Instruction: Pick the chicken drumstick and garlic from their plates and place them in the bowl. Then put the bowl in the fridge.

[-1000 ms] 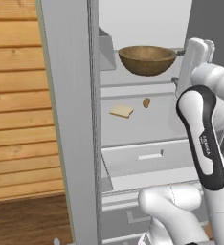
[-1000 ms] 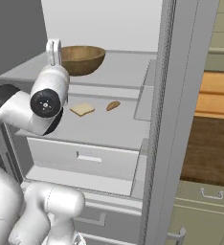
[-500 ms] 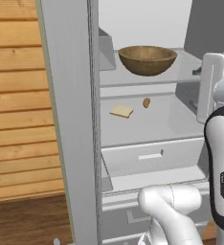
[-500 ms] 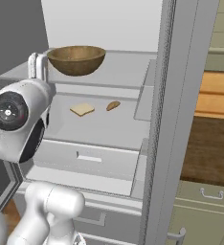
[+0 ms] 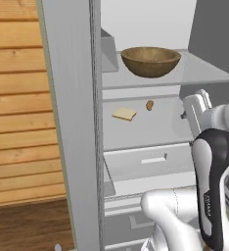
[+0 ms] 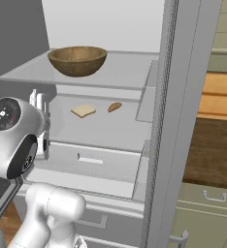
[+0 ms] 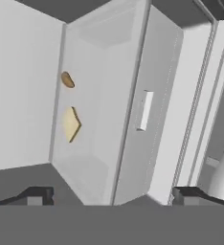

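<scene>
The wooden bowl (image 5: 150,61) (image 6: 77,60) stands upright on the upper clear shelf of the open fridge (image 5: 67,122) (image 6: 183,121). What lies inside the bowl is hidden by its wall, so the chicken drumstick and the garlic are hidden. The plates are out of view. My gripper (image 7: 113,196) is open and holds nothing, its two dark fingertips (image 7: 35,196) wide apart. It hangs in front of the fridge, below the bowl's shelf at about the lower shelf's height (image 5: 192,109) (image 6: 38,104), apart from the bowl.
On the lower shelf lie a tan bread slice (image 5: 124,113) (image 6: 83,110) (image 7: 71,124) and a small brown oval lump (image 5: 149,105) (image 6: 114,107) (image 7: 67,80). Below is a white drawer with a handle (image 7: 144,110). Wooden wall panels (image 5: 18,98) are left of the fridge, cabinets (image 6: 207,208) right.
My hand has drawn back from the bowl's rim and dropped below its shelf, staying open. The bowl remains on the upper shelf.
</scene>
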